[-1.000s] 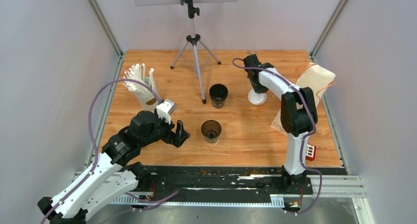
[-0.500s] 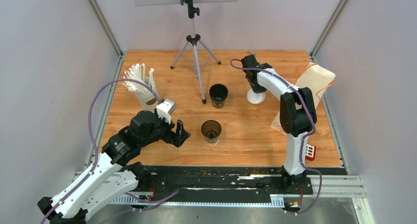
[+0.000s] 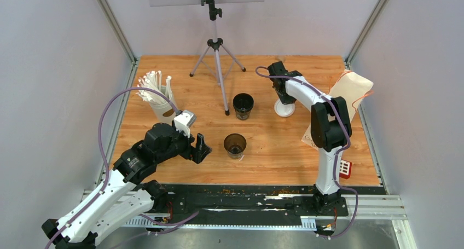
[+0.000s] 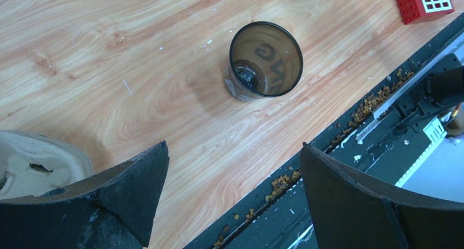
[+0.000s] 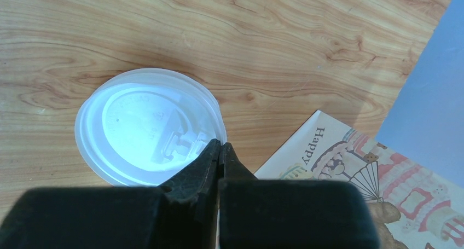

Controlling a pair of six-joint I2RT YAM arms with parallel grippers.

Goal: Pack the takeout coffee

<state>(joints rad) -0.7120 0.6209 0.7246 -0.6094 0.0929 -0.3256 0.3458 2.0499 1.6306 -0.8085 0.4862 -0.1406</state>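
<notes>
Only wrist view, right end effector (image 5: 219,148) shut, at lid (image 5: 131,123) rim

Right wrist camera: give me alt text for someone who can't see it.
The right gripper is shut, its black tips at the near edge of a round white lid lying flat on the wooden table; whether they pinch its rim is unclear. A printed paper bag reading Happy lies to the right.
</notes>
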